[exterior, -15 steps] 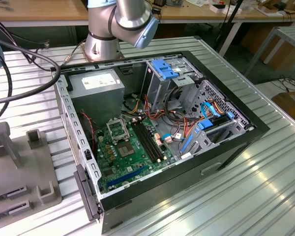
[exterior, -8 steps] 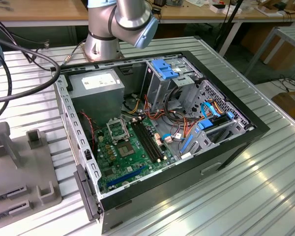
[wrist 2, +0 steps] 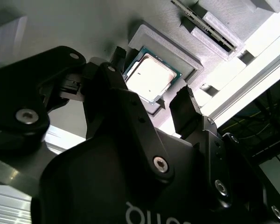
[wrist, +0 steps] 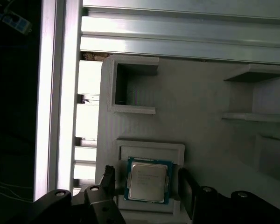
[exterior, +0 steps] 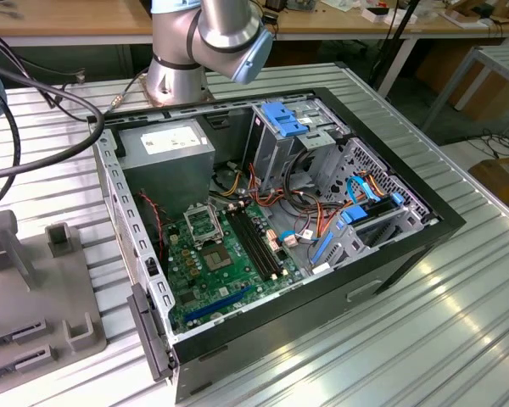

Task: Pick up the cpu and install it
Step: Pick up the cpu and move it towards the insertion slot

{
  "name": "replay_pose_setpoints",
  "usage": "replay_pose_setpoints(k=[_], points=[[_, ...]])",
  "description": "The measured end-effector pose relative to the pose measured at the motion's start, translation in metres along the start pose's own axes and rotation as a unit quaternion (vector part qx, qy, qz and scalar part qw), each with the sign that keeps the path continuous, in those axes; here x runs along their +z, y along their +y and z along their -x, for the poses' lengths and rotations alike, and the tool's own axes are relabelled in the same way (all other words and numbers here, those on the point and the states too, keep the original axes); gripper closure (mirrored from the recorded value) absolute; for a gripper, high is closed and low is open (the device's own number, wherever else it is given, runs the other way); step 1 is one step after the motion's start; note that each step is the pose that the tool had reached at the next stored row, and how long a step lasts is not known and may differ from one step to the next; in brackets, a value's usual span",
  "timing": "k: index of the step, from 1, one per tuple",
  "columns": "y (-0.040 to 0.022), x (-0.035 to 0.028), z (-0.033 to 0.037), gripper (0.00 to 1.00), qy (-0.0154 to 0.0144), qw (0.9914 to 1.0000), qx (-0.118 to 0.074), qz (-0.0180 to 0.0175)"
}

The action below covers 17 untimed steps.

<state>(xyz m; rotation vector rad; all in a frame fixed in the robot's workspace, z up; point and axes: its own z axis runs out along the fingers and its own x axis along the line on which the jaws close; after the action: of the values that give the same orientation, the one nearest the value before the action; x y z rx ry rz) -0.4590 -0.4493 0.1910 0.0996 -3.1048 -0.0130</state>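
Seeing cpu [wrist: 148, 182] in both wrist views: flat, silver top up, seated in the raised square pocket [wrist: 151, 148] of the grey holder plate [wrist: 200, 93]. Not lifted. Jaws spread wide, straddling the cpu, one black fingertip [wrist 2: 183, 105] on each of two opposite sides. Gap visible either side, no contact to be seen. Level with the pocket rim or just above it: can't tell.

Second square pocket [wrist: 133, 86] on the same holder plate, next over from the cpu's pocket, walled on three sides. Shelf-like slots [wrist: 256, 98] further along the holder plate.

Exterior view: holder plate [exterior: 42, 280] lying on the ribbed aluminium surface [exterior: 458, 322]. Open PC case [exterior: 407, 246] just beside the holder plate, on the exterior view's right of it, with green motherboard [exterior: 229, 275] facing up. Black socket with metal frame [exterior: 205, 222] on that board, past the case wall nearest the holder plate. Arm base [exterior: 174, 72] beyond the holder plate, next to the case's far corner.
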Motion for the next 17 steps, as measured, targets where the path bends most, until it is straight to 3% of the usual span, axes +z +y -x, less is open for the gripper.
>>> replay_pose_setpoints(k=[4,7,17], points=[[-0.0001,0.0,0.0,0.34,0.0,1.0,0.003,0.0001],[-0.0001,0.0,0.0001,0.34,-0.0002,0.99979,0.021,0.0007],[0.0021,0.0001,0.0005,0.34,-0.0002,0.99972,0.024,0.0007]])
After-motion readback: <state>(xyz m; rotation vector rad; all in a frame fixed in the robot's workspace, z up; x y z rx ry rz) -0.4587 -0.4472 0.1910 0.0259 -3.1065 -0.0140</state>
